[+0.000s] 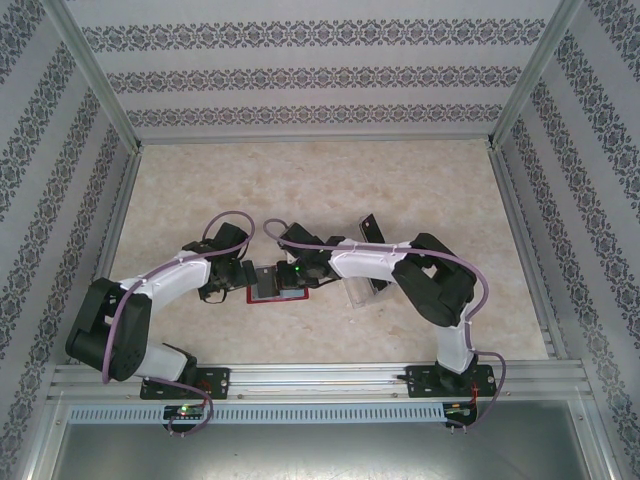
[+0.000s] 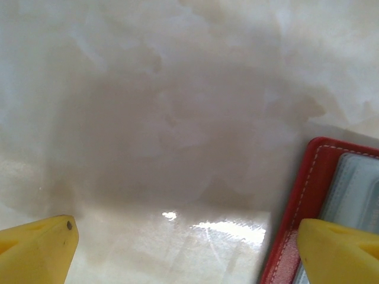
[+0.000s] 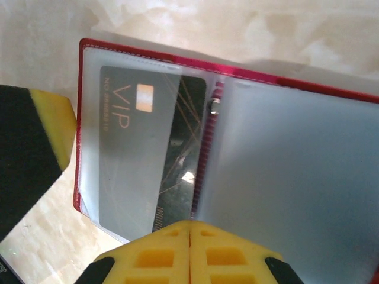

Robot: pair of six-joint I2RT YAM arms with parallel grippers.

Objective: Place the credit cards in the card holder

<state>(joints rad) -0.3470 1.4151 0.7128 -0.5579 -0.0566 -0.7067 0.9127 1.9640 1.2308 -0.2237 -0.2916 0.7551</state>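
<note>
Stiff, slick card [image 3: 136, 160] in the wallet [image 3: 284, 171]: push its edge. Right end effector [image 3: 189, 251] closed, empty; left end effector [image 2: 186, 231] spread, empty.

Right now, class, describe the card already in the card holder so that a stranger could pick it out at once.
On the pale marbled table lies the open red card holder. In its left half, seen from the right wrist, a dark grey card sits under clear plastic. It bears the letters VIP and a gold chip; the neighbouring sleeve looks empty.

Clear tray [image 1: 358, 292] on marbled table [image 1: 330, 180]
</note>
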